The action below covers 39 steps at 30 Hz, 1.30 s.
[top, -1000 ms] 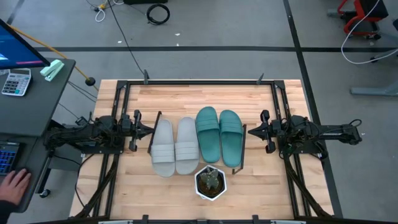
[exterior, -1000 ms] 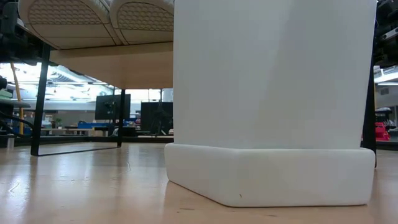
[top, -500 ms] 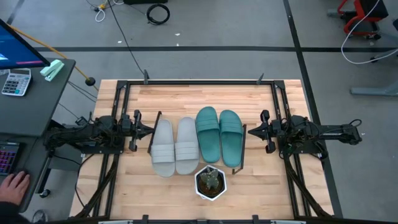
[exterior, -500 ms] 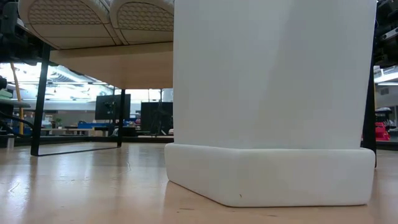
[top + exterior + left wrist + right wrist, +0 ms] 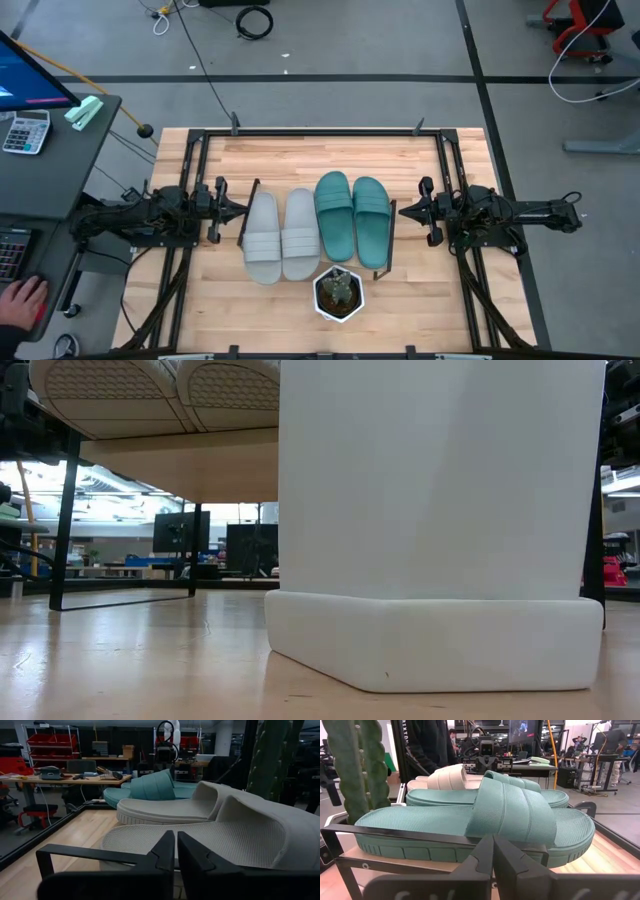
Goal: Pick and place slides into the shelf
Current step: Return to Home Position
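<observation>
Four foam slide sandals [image 5: 300, 232] lie side by side on the low wooden-topped shelf with thin black legs [image 5: 180, 465], mid-way across the light wooden table [image 5: 410, 160]; light grey pair [image 5: 265, 238] on the left half, teal-green pair [image 5: 371, 218] on the right, the pairs touching or nearly so; every long axis runs near edge to far edge, crosswise to the line joining the two arms.

Left gripper [image 5: 232, 211] sits just beside the grey pair's outer flank, level with the sandals, fingers pressed together on nothing; right gripper [image 5: 408, 211] mirrors it just beside the teal pair, likewise closed and empty; each points straight at the broad side of its nearest sandal.

White hexagonal pot [image 5: 338, 292] with a cactus stands on the near side of the shelf, between the arms.

Judgement: placing looks complete; what remains calls only for each arm to pull back outward, away from the shelf.
</observation>
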Each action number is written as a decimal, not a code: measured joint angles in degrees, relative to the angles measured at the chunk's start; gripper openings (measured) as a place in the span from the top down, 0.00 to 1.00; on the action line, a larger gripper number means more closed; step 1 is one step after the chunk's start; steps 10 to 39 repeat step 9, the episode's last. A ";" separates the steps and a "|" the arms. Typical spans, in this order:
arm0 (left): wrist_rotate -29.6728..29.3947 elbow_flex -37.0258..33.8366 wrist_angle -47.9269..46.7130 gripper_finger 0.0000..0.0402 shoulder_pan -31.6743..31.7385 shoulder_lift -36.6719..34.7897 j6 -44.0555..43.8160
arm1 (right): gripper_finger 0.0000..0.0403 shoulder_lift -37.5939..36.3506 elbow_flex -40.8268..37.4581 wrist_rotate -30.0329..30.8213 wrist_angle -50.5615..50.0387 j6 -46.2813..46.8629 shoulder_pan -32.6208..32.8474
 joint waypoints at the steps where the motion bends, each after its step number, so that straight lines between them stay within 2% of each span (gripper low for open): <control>1: 0.00 0.00 0.00 0.93 0.00 0.00 0.01 | 0.97 0.01 0.00 0.00 0.00 0.00 0.00; 39: 0.02 0.01 -0.01 0.91 0.01 0.00 0.02 | 0.97 0.01 0.01 0.00 0.00 0.07 0.00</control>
